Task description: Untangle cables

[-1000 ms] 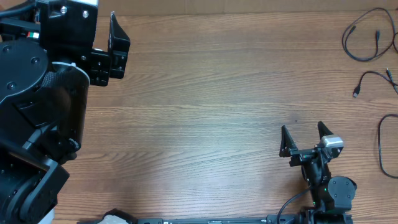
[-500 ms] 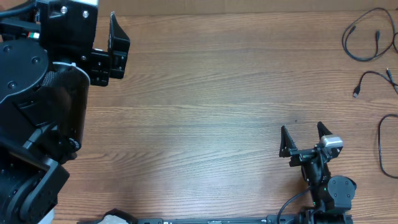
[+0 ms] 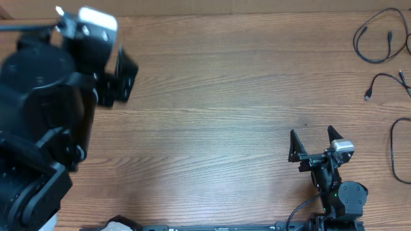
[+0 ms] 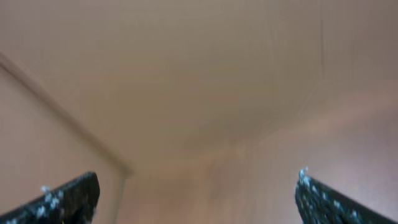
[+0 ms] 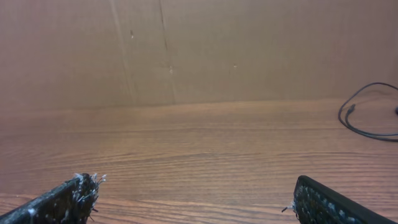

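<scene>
The left end effector (image 3: 126, 76), a black two-finger part on the large black arm at the left side of the wood-grain brown desk (image 3: 212, 96), stands wide open with nothing between its fingers. It hangs above the desk's far left corner. Its wrist view is smeared with motion and shows only a pale brown surface between the two dark fingertips. The right end effector (image 3: 313, 133), a smaller black two-finger part near the front edge of the desk, also stands wide open and empty. Its tips point across bare wood and touch nothing.

The thin black flexible cables (image 3: 374, 40) lie along the right edge of the desk as three separate loose pieces: a loop at the far right corner, a short curved length with a small plug end below it, and a narrow loop lower down. All are well apart from both end effectors.

Compared with half a second earlier, the left arm has swung and is blurred in the overhead view, its fingers sitting slightly lower. The right arm and the cables have not shifted.
</scene>
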